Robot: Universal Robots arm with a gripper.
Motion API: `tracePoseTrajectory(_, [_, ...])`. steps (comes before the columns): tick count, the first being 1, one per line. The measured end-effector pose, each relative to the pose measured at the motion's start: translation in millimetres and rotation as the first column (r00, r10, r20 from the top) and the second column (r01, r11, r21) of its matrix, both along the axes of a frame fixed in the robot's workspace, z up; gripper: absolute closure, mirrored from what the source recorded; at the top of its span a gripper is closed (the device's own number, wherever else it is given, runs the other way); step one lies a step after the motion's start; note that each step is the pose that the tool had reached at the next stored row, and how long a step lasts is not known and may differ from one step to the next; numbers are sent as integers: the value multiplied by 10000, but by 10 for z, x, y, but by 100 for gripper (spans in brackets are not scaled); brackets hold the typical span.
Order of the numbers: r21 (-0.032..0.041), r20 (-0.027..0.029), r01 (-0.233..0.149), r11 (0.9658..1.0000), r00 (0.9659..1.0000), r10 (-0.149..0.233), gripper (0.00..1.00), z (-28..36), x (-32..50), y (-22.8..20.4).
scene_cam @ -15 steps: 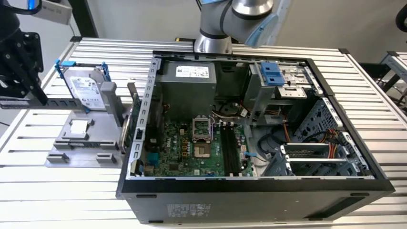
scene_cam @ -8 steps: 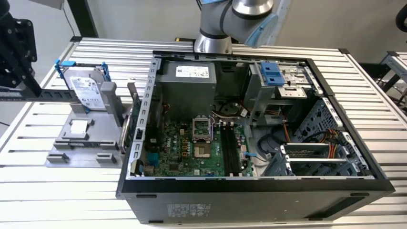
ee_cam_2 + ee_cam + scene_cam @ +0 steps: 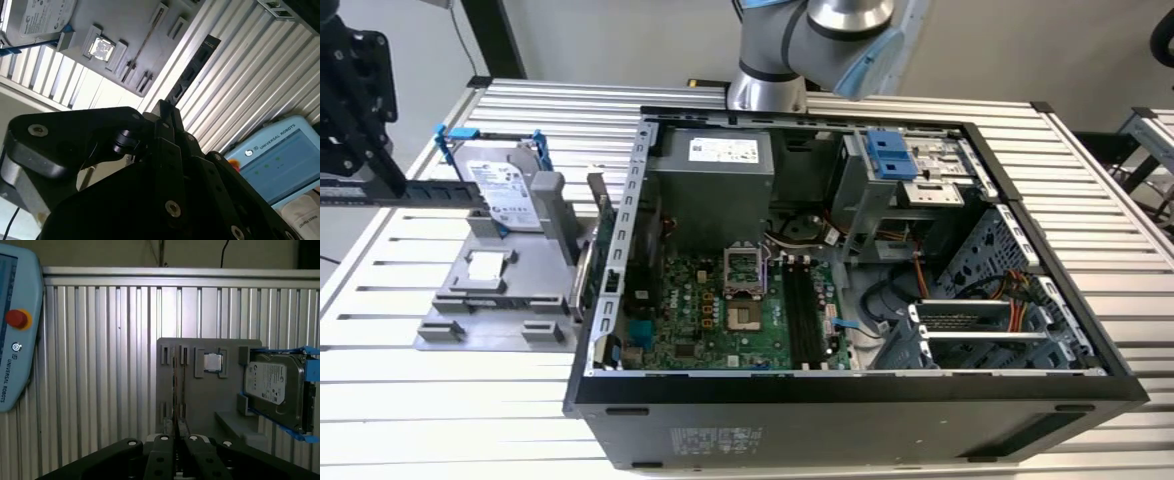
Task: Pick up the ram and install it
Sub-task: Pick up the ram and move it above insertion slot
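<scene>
Ram in the grasp, well away from the case. I see the gripper point(image 3: 176, 440) with its fingers point(image 3: 169, 150) clamped on the ram point(image 3: 194, 67), which juts past the fingertips as a long, narrow stick carrying a row of dark chips. In the first wrist view the same stick shows edge-on, as a thin line rising from between the fingers. In the exterior view the ram point(image 3: 420, 190) hangs level in the air at the exterior view's left, above the slatted metal worktop point(image 3: 454, 400), with its free end near the hard drive point(image 3: 518, 200) in its blue bracket. That drive stands on a grey fixture point(image 3: 494, 305), which also carries a square processor chip point(image 3: 213, 361) in a shallow pocket. To the exterior view's right of the fixture lies the open computer case point(image 3: 854, 385). Inside it is the green motherboard point(image 3: 707, 320) and its black memory slots point(image 3: 803, 315), all well apart from the ram. The arm point(image 3: 781, 50) rises at the far side of the case. A light-blue teach pendant point(image 3: 15, 340) with a red button lies on the worktop, apart from the fixture.
</scene>
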State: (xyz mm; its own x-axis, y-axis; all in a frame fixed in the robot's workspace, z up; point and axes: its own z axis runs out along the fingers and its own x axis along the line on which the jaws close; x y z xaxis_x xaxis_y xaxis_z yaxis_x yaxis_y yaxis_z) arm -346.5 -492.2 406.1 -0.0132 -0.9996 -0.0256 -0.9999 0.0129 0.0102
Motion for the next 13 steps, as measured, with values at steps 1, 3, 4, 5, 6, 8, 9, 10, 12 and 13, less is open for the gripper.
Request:
tracePoseTrajectory(1, [1, -2, 1, 10000, 10000, -1, 100, -1, 24, 0])
tracePoseTrajectory(3, [1, -11, 2, 10000, 10000, -2, 100, -1, 78, 0])
tracePoseTrajectory(4, [1, -14, 1, 10000, 10000, -1, 100, -1, 104, 0])
tracePoseTrajectory(5, [1, -17, 1, 10000, 10000, -1, 100, -1, 123, 0])
tracePoseTrajectory(6, [1, -18, 2, 10000, 10000, -2, 100, -1, 144, 0])
tracePoseTrajectory(8, [1, -23, 1, 10000, 10000, -1, 100, -1, 189, 0])
tracePoseTrajectory(9, [1, -26, 1, 10000, 10000, -1, 100, -1, 213, 0])
tracePoseTrajectory(10, [1, -28, 1, 10000, 10000, -1, 100, -1, 235, 0])
tracePoseTrajectory(12, [1, -31, 2, 10000, 10000, -2, 100, -1, 279, 0])
tracePoseTrajectory(13, [2, -33, 2, 10000, 10000, -2, 100, -1, 300, 0])
